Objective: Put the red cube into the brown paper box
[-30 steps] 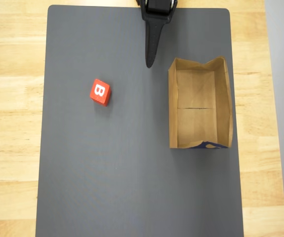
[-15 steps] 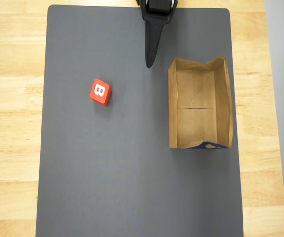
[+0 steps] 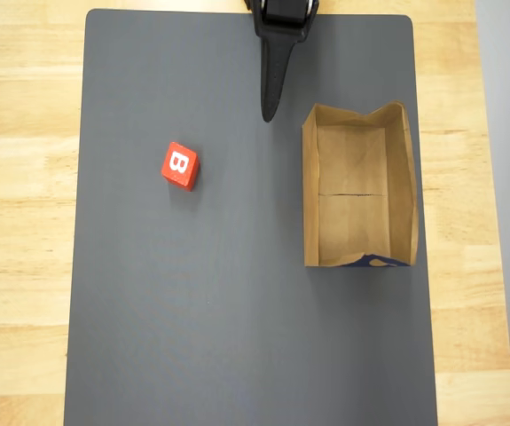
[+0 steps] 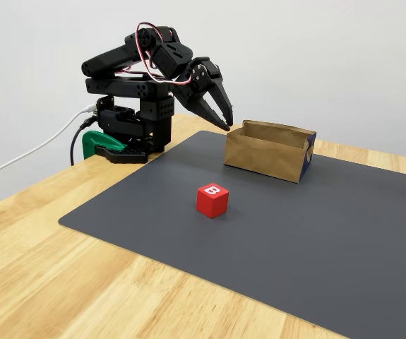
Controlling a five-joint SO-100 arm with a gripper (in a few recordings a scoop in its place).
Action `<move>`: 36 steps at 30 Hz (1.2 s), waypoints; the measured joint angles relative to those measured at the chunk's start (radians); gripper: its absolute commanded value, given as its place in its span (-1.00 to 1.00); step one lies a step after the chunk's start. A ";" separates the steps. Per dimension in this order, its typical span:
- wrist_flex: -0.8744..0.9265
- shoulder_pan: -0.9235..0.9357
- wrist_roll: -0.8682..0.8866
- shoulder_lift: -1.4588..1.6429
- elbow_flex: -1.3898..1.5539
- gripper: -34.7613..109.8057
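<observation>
Pincer (image 4: 224,121) hangs clenched and empty above the dark mat (image 3: 237,337), its tip (image 3: 268,114) at 12 o'clock in the overhead view, just beside the brown paper box's (image 3: 311,213) far corner. On the mat, the red cube (image 3: 179,166) sits at 9 o'clock of the box, well apart, letter B up; the wooden surface (image 4: 61,282) carries all.

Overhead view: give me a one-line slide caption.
Red cube sits on the grey mat, apart from the empty brown paper box; gripper poised above.
</observation>
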 measured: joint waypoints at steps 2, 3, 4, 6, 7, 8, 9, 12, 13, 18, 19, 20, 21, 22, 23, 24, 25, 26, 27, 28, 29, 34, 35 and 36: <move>0.000 0.014 0.005 0.000 0.000 -0.46; 0.002 0.018 0.009 0.000 0.000 -0.44; 0.009 0.021 0.017 0.000 0.000 -0.42; 0.031 0.034 0.023 -0.005 0.000 -0.39; 0.041 0.041 0.026 -0.009 0.000 -0.38; 0.049 0.051 0.026 -0.020 -0.005 -0.38; 0.061 0.058 0.026 -0.038 -0.021 -0.37; 0.112 0.074 0.029 -0.117 -0.117 -0.35; 0.127 0.074 0.037 -0.158 -0.155 -0.34; 0.225 0.101 0.081 -0.451 -0.377 -0.30; 0.244 0.114 0.087 -0.515 -0.422 -0.29; 0.261 0.124 0.092 -0.574 -0.462 -0.29; 0.270 0.133 0.092 -0.626 -0.500 -0.28; 0.275 0.138 0.092 -0.681 -0.532 -0.27; 0.278 0.143 0.089 -0.724 -0.554 -0.27; 0.279 0.149 0.087 -0.762 -0.574 -0.27; 0.279 0.158 0.086 -0.798 -0.595 -0.27; 0.275 0.170 0.084 -0.830 -0.611 -0.26; 0.265 0.184 0.084 -0.856 -0.620 -0.25; 0.252 0.196 0.078 -0.884 -0.626 -0.24; 0.236 0.202 0.072 -0.907 -0.629 -0.24; 0.149 0.244 0.049 -1.035 -0.630 -0.23; 0.130 0.250 0.043 -1.063 -0.630 -0.23; 0.114 0.252 0.038 -1.086 -0.630 -0.21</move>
